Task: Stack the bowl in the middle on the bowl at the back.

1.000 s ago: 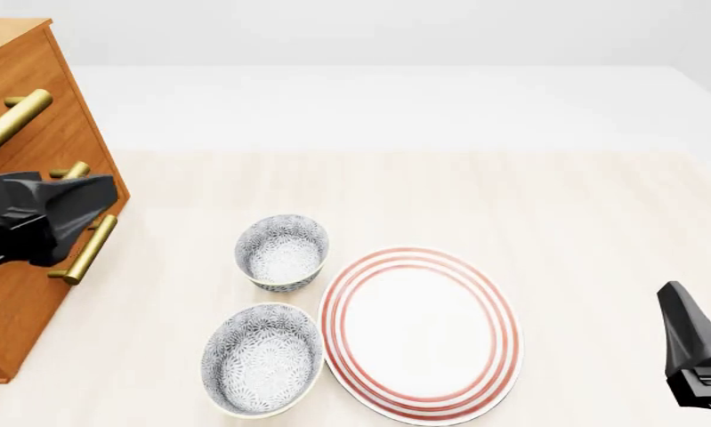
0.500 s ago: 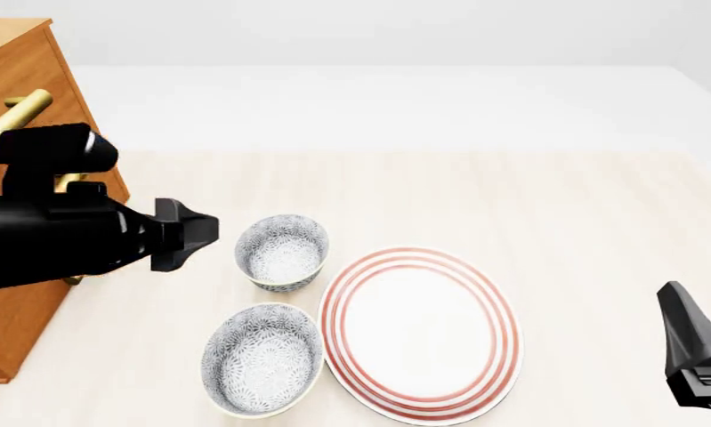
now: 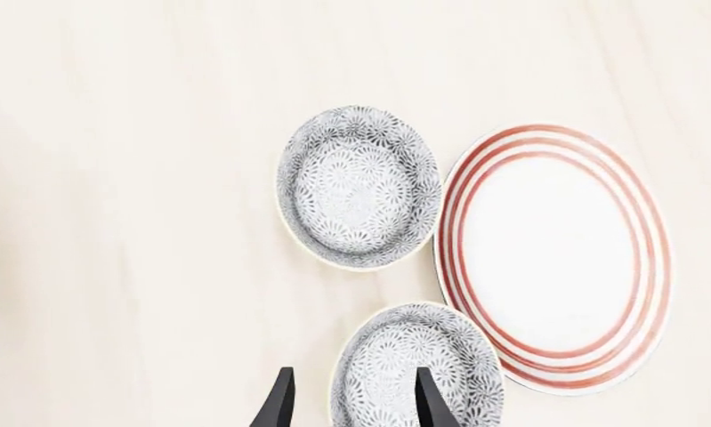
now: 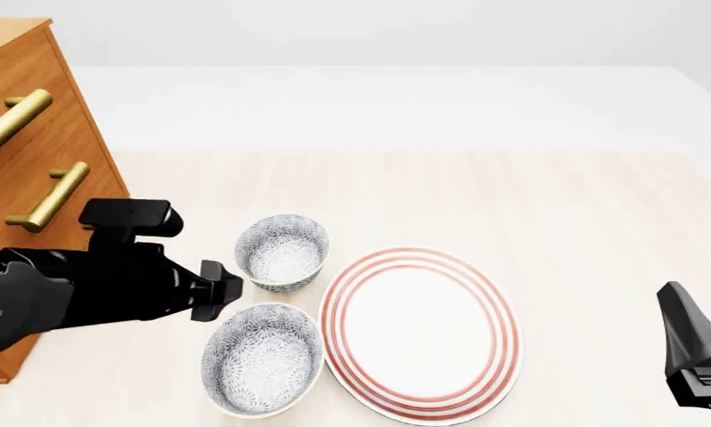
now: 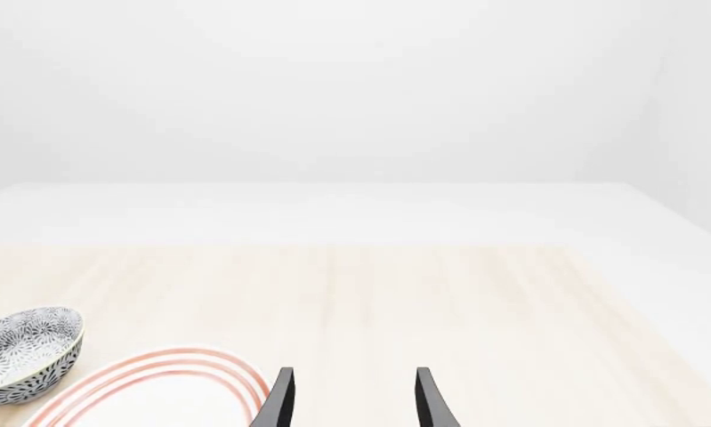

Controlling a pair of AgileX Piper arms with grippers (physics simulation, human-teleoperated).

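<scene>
Wooden drawer cabinet [image 4: 28, 178] with brass handles [image 4: 49, 197] stood at the table's [image 4: 545, 205] left edge, close behind the left arm. Large red-ringed plate [image 4: 421, 334] lay just right of both bowls, its rim close to each.

The bowl in the middle [image 4: 262, 358] sat nearest the camera in front view; the bowl at the back [image 4: 283, 252] sat just beyond it, apart, both upright and empty.

Left gripper [image 3: 349, 400] hung above the middle bowl's rim, fingers parted, holding nothing; only the left wrist view showed this gap. In front view its fingertips were in plain sight.

Right gripper [image 5: 349, 400] was parted and empty at the table's near right; its wrist view caught one bowl and the plate's edge.

Table right of and beyond the plate was bare.
</scene>
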